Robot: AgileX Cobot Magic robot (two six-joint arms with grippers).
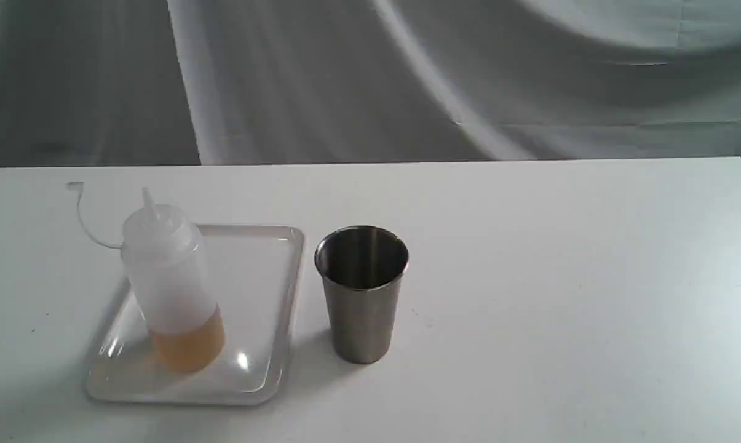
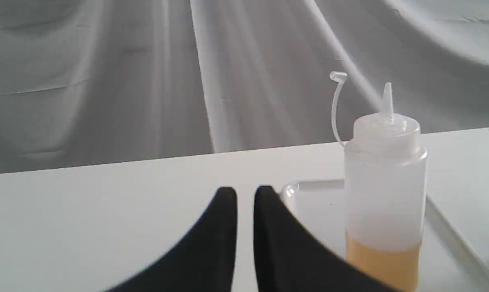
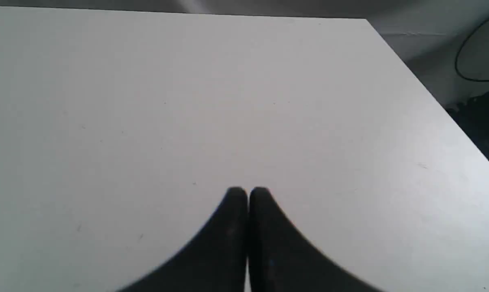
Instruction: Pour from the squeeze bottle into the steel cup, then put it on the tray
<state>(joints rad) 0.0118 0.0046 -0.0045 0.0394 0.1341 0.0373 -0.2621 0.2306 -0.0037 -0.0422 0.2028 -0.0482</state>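
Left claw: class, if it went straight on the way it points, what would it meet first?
Probably nothing but bare table, then the backdrop cloth; the tray corner and squeeze bottle lie just beside that line.

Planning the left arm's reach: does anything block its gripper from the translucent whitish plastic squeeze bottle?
Nothing visible does. Between the left gripper and the squeeze bottle lies only the low rim of the glossy white rectangular tray under it.
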